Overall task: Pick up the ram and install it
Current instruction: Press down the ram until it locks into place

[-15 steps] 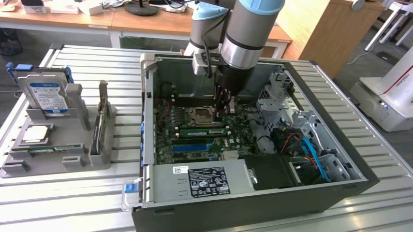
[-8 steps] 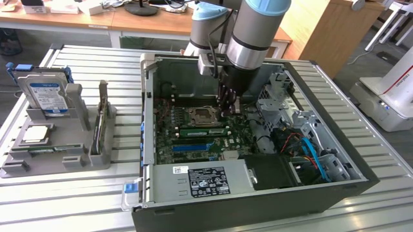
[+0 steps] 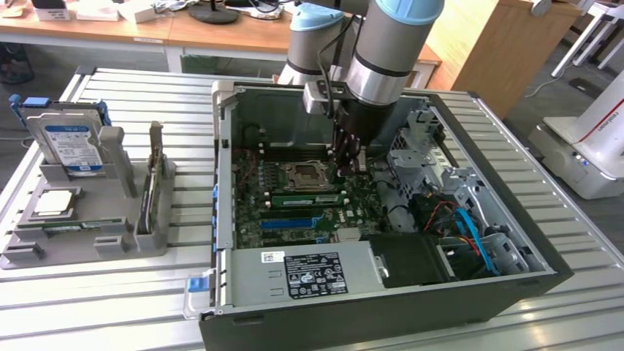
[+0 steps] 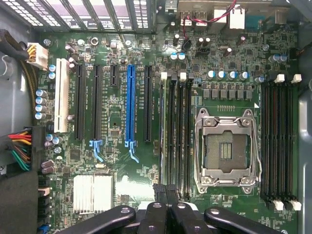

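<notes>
— Closest to the lens, the gripper (image 4: pixel 165 190) is hanging low over the motherboard (image 4: pixel 117 146), its two fingertips pressing together with nothing visibly between them.

— And the ram (image 4: pixel 162 131)?

— It is standing on edge in the memory bank between the expansion slots (image 4: pixel 130 105) and the empty CPU socket (image 4: pixel 225 148), in the slot farthest from the socket. The fingertips are sitting right over its near end; whether they are touching it cannot be told.

— What is threatening the job?

— As a judgement: a push landing on one end only risks tilting the strip, leaving the far end riding high and its latch unclipped. Fingers drifting sideways could be scraping the neighbouring slots or the socket's frame.

— And going across the exterior view?

— On that view's left, a grey tray (image 3: pixel 98 245) is carrying a hard drive (image 3: pixel 73 146) and a silver processor chip (image 3: pixel 57 202). In the middle, the open computer case (image 3: pixel 390 307) is lying on its side with the arm reaching down into it. Toward that view's right, orange and blue cables (image 3: pixel 468 223) are bunching inside the case.

— Surface and room?

— A slatted metal table (image 3: pixel 98 307) is bearing everything. Wooden desks (image 3: pixel 117 33) are lining the back, while a wooden cabinet (image 3: pixel 487 44) and a white machine (image 3: pixel 585 161) are standing on the exterior view's right.
</notes>
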Motion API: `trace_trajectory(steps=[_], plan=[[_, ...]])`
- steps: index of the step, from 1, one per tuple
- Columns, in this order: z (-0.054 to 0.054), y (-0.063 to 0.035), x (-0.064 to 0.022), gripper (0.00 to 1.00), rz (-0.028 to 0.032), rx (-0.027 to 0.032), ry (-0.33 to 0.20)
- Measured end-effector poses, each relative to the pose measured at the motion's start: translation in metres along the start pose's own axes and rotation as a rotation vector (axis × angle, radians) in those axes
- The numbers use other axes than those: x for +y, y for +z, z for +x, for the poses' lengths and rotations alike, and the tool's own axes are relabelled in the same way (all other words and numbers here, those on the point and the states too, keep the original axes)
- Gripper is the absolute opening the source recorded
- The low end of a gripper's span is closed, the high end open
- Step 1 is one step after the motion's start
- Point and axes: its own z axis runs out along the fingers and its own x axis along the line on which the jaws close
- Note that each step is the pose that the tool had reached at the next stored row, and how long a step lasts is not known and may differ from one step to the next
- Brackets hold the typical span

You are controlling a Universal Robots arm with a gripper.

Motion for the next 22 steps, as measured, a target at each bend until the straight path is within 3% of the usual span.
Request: trace_trajectory(steps=[22], plan=[[0.0, 0.0115, -0.0005, 0.11, 0.0, 0.0, 0.0]])
